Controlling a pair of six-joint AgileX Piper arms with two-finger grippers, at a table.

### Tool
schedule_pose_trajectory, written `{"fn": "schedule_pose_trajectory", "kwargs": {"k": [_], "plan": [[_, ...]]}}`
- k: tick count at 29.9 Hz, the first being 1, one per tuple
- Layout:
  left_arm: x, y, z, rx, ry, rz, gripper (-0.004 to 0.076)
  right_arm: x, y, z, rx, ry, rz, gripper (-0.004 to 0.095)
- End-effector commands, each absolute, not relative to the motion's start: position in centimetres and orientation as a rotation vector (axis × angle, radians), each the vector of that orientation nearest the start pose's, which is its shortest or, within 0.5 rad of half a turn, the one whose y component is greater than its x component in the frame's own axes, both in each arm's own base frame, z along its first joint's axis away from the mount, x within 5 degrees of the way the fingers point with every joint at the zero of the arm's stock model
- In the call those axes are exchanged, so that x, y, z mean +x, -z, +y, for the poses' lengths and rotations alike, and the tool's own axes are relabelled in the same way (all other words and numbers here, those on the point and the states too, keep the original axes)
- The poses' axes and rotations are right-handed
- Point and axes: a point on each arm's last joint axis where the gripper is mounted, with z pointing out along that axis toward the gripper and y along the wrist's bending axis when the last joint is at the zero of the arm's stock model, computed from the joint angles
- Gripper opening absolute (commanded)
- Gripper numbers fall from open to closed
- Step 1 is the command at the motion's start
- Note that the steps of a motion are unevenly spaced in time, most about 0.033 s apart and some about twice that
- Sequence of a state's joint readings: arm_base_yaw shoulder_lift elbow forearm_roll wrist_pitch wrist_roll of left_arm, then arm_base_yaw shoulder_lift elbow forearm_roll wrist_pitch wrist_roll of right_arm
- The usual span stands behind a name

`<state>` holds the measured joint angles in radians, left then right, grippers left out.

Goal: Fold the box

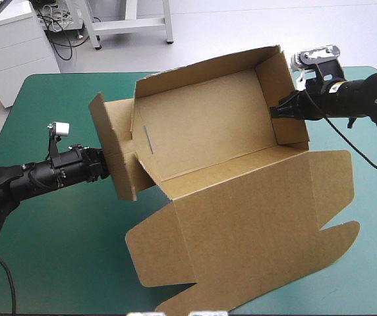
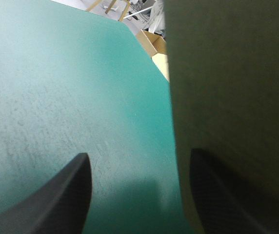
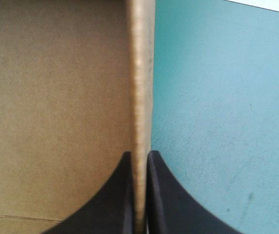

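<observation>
Half-formed brown box (image 1: 202, 125) sits tilted at mid bench (image 1: 57, 257). The right pincer (image 3: 139, 156) is clamped on its end wall (image 1: 287, 99); the left pincer (image 2: 138, 161) gapes wide at the left flap (image 1: 113, 155). Probably best: steady the wall, press the flap inward squarely

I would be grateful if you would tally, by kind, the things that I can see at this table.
Brown box: 1
Grippers: 2, the left gripper and the right gripper
Teal-green table cover: 1
Total: 4
</observation>
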<state>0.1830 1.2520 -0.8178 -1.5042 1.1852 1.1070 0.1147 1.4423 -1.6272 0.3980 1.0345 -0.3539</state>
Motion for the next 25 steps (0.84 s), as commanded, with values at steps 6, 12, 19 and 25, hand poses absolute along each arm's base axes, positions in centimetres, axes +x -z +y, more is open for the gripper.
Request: {"fn": "schedule_pose_trajectory", "kwargs": {"k": [6,12,19,25], "plan": [[22.4,-37.7,-6.8,0.463,1.445,1.688,0.0501,28.7,-46.3,7.3,-0.416,-0.394,2.104,-0.002],[22.1,-38.9,-8.0,0.539,1.464,1.651,0.0517,28.6,-46.4,7.8,-0.417,-0.406,2.089,-0.0019],[22.1,-39.7,-7.9,0.5,1.501,1.59,0.0517,28.8,-46.6,7.7,-0.378,-0.411,2.074,-0.0017],[22.0,-39.8,-8.4,0.503,1.528,1.584,0.0517,28.9,-46.7,7.7,-0.36,-0.413,2.063,-0.0016]]}}
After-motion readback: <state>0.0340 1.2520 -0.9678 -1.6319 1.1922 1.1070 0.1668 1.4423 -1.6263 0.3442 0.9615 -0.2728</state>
